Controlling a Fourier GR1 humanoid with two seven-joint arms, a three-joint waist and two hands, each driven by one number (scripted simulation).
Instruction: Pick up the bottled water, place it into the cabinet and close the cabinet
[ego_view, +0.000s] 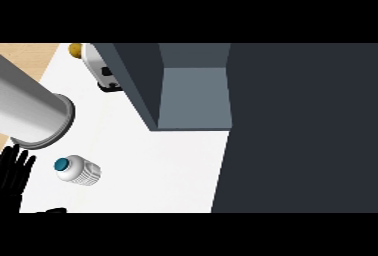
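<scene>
1 ribbed white bottled water (77, 170), teal cap, slate-grey boxy cabinet (193, 95)

Head cam looks steeply down at counter (148, 165), prob. close above.

One bottled water (77, 170) stood on the one white counter (162, 165), at about eight o'clock. One open cabinet (193, 95) stood toward twelve. One toaster-like appliance (100, 67) sat at eleven o'clock, one yellow item (75, 49) beside it. One hand (15, 172) showed at nine.
</scene>
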